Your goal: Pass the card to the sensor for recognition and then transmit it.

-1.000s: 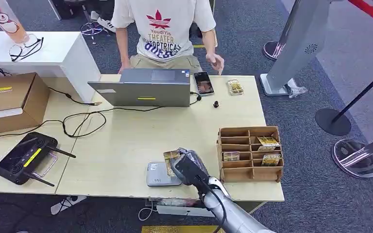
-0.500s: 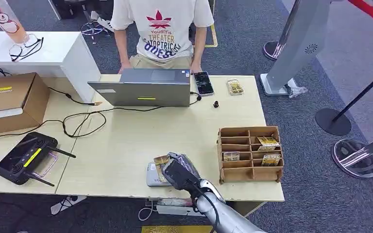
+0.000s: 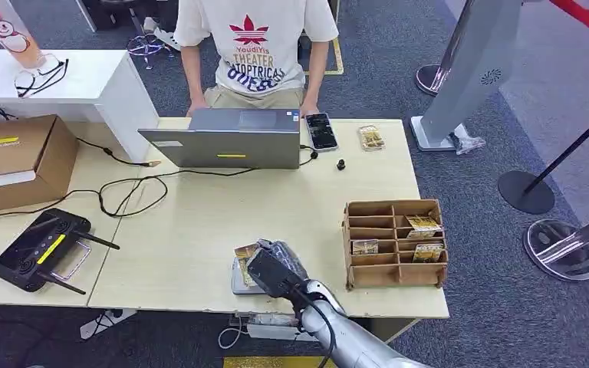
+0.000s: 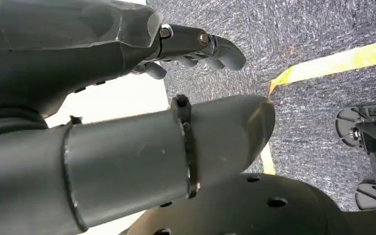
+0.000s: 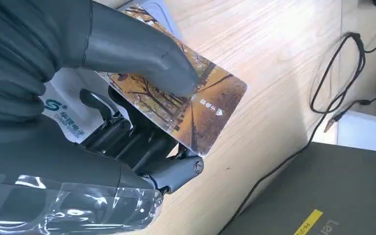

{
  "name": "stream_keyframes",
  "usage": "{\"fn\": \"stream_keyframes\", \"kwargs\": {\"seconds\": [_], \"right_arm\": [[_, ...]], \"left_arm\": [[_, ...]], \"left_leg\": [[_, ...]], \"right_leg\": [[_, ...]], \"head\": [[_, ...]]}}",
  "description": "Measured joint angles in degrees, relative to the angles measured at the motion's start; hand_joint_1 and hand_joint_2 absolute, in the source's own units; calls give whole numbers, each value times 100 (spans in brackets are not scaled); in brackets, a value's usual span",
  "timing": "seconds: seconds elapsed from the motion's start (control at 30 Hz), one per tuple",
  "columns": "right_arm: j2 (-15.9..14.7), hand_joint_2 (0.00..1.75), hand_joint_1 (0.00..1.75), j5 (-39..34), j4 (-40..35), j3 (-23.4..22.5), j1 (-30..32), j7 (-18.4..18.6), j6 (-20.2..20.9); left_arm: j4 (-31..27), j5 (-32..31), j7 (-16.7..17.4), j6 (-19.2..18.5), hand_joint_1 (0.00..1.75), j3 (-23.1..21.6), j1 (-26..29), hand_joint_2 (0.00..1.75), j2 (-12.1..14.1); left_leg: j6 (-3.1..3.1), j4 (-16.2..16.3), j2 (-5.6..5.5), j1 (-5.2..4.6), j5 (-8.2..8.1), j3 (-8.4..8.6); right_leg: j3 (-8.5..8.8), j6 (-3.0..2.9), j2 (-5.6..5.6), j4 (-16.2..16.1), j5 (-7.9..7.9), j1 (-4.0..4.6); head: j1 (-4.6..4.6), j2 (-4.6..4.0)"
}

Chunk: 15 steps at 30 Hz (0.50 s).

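My right hand [image 3: 274, 267] grips a card [image 3: 245, 252] printed with an autumn tree scene, near the table's front edge. The card hangs just over the flat grey sensor [image 3: 238, 283], reaching past its far edge. The right wrist view shows the thumb [image 5: 142, 54] pressing on top of the card [image 5: 203, 115], with the darker fingers under it. Beneath them lies the sensor's white face [image 5: 61, 117] with a logo. My left hand [image 4: 127, 98] hangs over the carpet, fingers loosely apart and holding nothing.
A wooden organiser [image 3: 395, 207] holding three cards stands right of my hand. At the far edge are a laptop [image 3: 230, 138], a phone [image 3: 321, 131] and another card [image 3: 370, 137], with a person [image 3: 257, 46] behind. A black controller [image 3: 38, 249], cables and a cardboard box [image 3: 15, 157] lie left.
My right hand has carried the card slightly left, keeping it over the sensor. The person's raised hand has come down behind the laptop.
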Motion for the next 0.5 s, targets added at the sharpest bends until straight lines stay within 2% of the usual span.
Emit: {"fn": "stream_keyframes", "kwargs": {"seconds": [0.5], "right_arm": [[52, 175, 175, 203, 435, 164, -42, -37, -549]], "left_arm": [[0, 7, 17, -24, 0, 0, 0, 0, 28]], "left_leg": [[0, 0, 0, -1, 0, 0]], "right_leg": [[0, 0, 0, 0, 0, 0]], "head": [[0, 0]]}}
